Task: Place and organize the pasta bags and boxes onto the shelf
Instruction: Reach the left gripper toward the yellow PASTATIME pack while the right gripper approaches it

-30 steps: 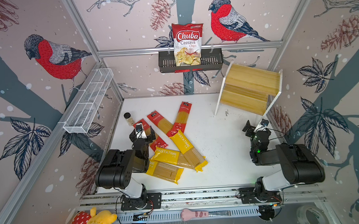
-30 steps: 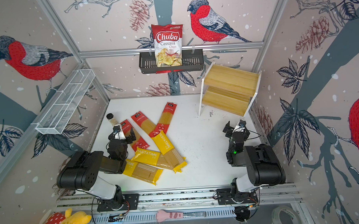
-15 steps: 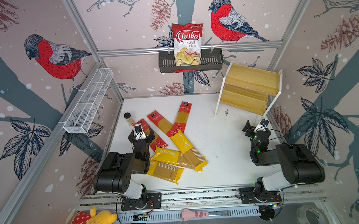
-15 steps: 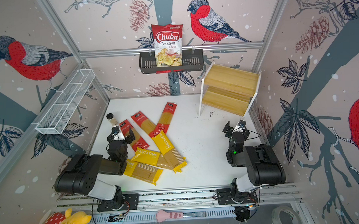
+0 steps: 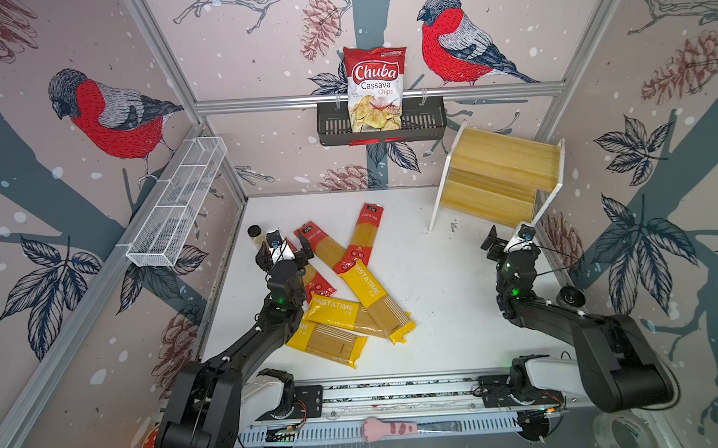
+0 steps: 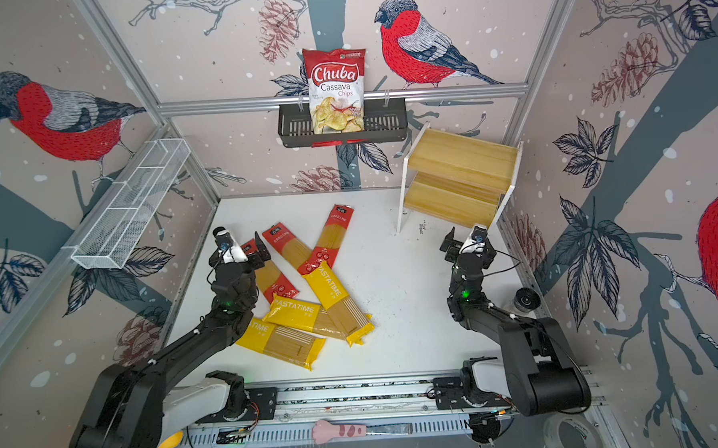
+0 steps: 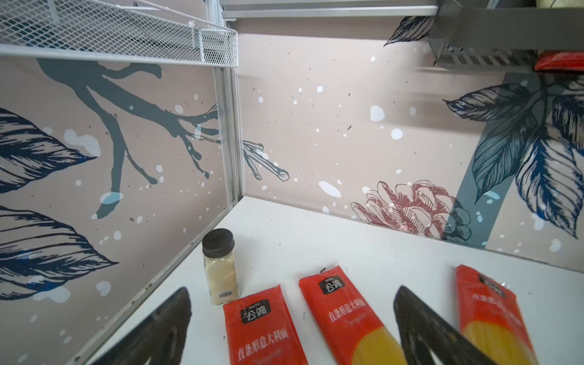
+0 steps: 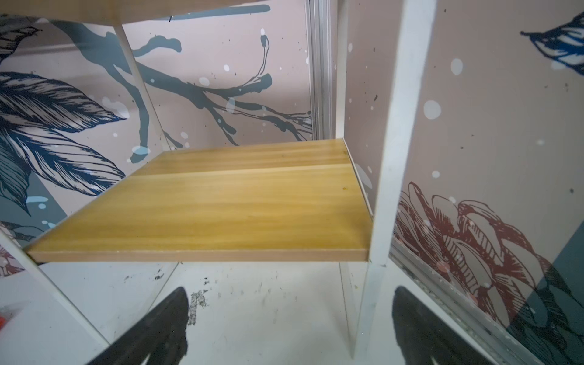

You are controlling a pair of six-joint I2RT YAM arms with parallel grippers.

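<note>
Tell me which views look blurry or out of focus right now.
Left wrist view: left gripper soft, black basket smeared, red pasta packets legible. Right wrist view: right gripper soft, shelf board sharp. Both top views: crisp.

shelf: we see smooth, lightly glossy wood boards, white matt side panels.
pasta packets: we see glossy plastic film.
mesh basket: white coated metal.
table: matt white, scuffed.

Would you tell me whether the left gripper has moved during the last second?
Yes: the left gripper has risen, with hardly any sideways or forward movement.
</note>
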